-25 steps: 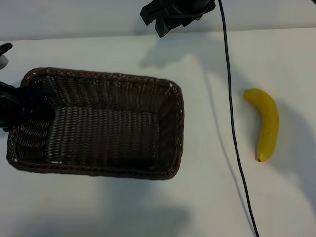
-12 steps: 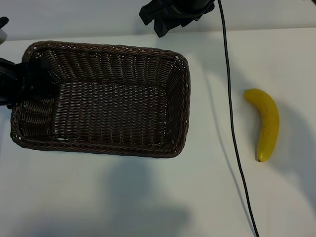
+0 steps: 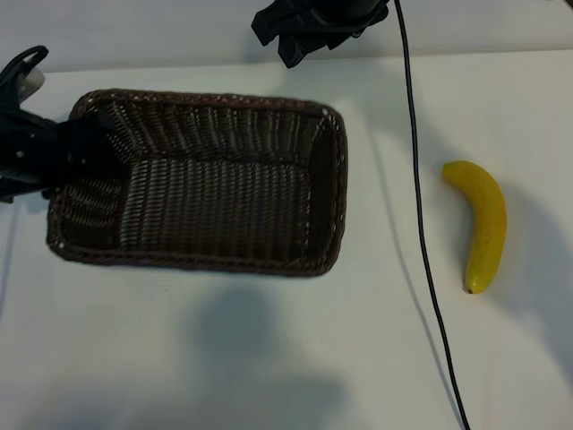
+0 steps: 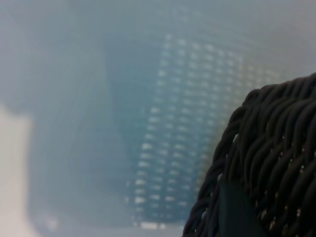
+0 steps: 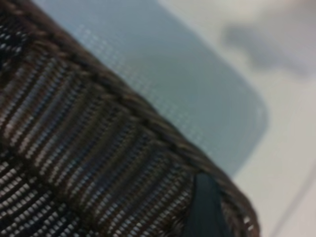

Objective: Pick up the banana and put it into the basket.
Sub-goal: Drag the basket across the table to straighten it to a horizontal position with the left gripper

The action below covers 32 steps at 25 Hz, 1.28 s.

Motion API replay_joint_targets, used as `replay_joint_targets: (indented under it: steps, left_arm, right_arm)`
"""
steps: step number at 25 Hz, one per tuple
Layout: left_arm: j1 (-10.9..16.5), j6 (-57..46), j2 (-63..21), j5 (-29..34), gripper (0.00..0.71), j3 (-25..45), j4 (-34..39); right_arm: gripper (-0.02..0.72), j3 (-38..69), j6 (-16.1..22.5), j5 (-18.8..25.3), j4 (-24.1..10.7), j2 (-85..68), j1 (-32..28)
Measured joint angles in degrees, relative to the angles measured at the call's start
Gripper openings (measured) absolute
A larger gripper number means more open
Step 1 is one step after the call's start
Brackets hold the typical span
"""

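So left gripper (image 3: pixel 85 157) is clamped on the basket (image 3: pixel 224 125) rim, right gripper (image 3: pixel 295 40) hangs w/ jaws apart, holding nothing, just behind basket's far edge; banana (image 3: pixel 483 224) well off to its side. Risk: wicker slips, basket tips, or cable (image 3: pixel 421 224) snags

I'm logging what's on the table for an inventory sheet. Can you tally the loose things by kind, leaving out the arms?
Banana: 1
Basket: 1
Black cable: 1
Total: 3
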Motion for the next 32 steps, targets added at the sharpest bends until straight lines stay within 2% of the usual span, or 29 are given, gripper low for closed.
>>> replay_joint_targets:
  steps: [9, 16, 32]
  left_arm:
    - [0.00, 3.92, 5.56, -0.66, 0.369, -4.30, -6.72]
    - [0.00, 4.23, 9.71, -1.64, 0.368, -4.41, -7.84]
    - [0.00, 4.65, 11.03, -0.82, 0.368, -4.44, -8.78]
  right_arm:
    - [0.510, 0.00, 0.00, 0.00, 0.03, 0.00, 0.00]
    - [0.510, 0.00, 0.00, 0.00, 0.03, 0.00, 0.00]
    - [0.510, 0.00, 0.00, 0.00, 0.47, 0.00, 0.00]
